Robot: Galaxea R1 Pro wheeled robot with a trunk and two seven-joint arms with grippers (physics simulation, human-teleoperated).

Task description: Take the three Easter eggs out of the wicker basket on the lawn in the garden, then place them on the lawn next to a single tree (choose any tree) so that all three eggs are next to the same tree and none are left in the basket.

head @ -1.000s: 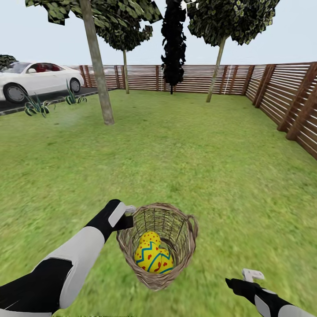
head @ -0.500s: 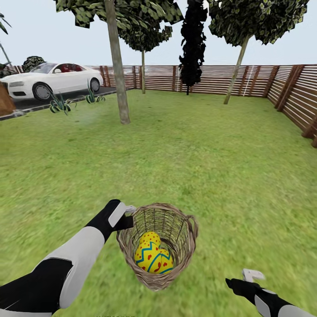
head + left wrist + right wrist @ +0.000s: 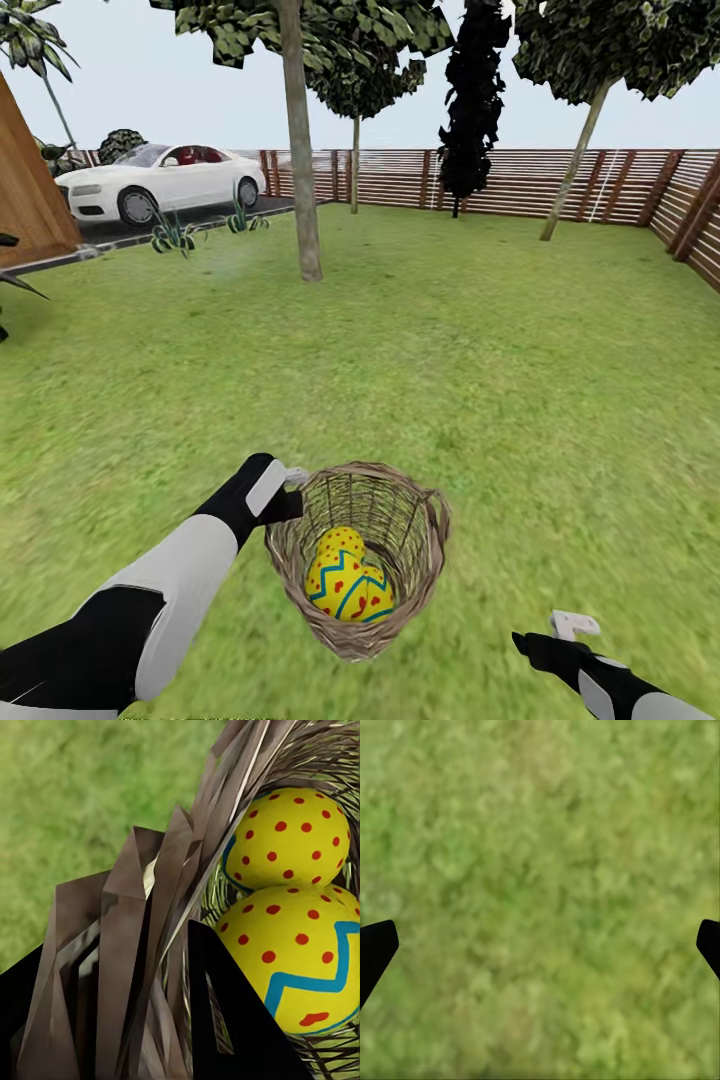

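At lower centre, your left gripper (image 3: 292, 490) pinches the wicker basket (image 3: 420, 560) rim; right gripper (image 3: 568, 630) spread. Basket looks light, flexible; eggs (image 3: 345, 585) slippery.

Standing parked at the far left on a dark driveway (image 3: 150, 228): a white car (image 3: 165, 181). Growing just beside the drive, two spiky plants (image 3: 175, 236). Running along the back and right, a slatted wooden fence (image 3: 520, 182). Rising before the fence, a black cypress (image 3: 472, 100) and a thin leaning tree (image 3: 575, 165). Showing at the left edge, a brown wall (image 3: 28, 190) and a palm (image 3: 40, 55).
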